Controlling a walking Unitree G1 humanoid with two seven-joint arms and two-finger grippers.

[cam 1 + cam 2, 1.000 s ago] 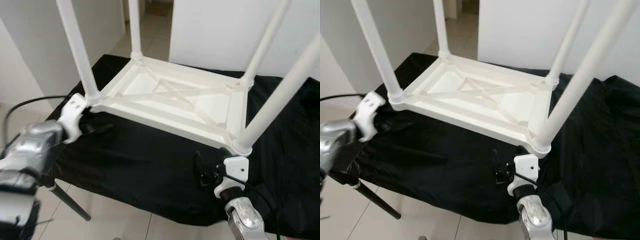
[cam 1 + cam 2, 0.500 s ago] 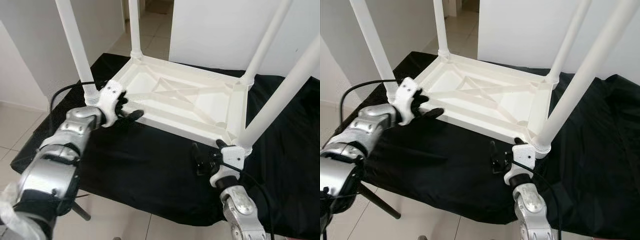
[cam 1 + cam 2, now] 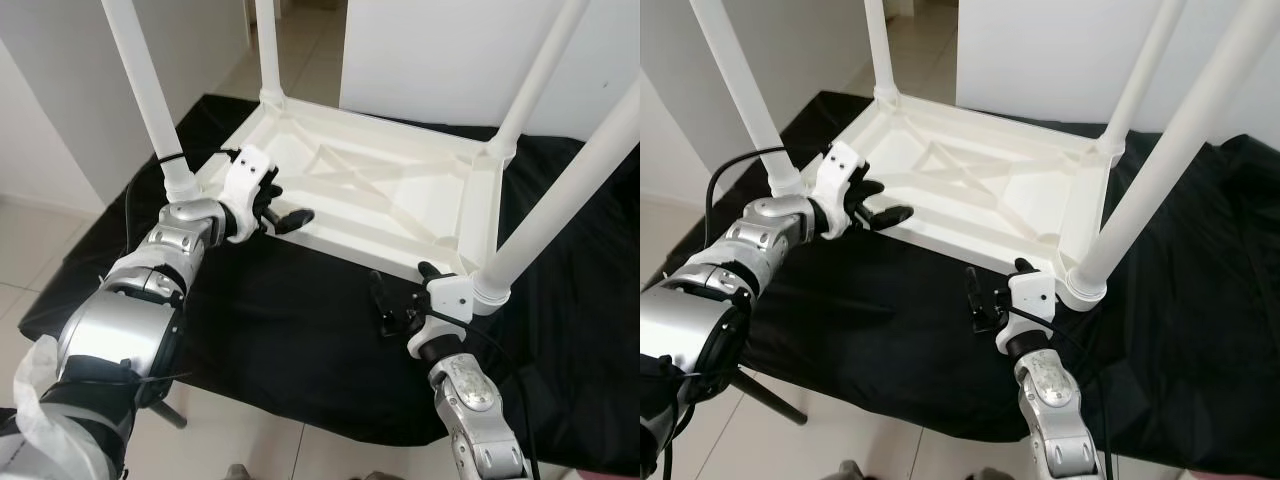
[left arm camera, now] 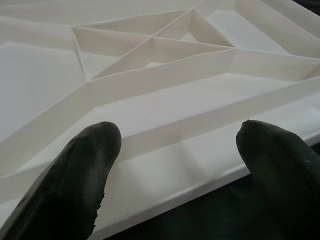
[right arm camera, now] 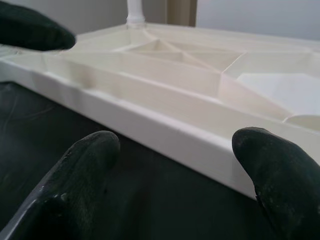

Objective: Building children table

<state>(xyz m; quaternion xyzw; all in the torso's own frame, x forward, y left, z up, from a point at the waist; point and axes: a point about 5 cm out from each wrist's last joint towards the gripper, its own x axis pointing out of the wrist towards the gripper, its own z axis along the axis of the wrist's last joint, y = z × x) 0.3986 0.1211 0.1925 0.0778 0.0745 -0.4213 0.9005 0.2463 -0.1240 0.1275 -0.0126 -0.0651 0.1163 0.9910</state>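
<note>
Both grippers, left [image 3: 285,215] and right [image 3: 385,305], hover fingers apart at the table's [image 3: 400,200] near rim (upturned, on black cloth [image 3: 290,330]).

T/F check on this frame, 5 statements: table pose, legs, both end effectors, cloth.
1. The white table lies upside down, legs up. True.
2. It rests on a black cloth. True.
3. The left end effector is shut on a leg. False: it is open at the table's near edge.
4. The right end effector is open, near the table's near right corner. True.
5. Only two legs are fitted. False: four stand at the corners.
</note>
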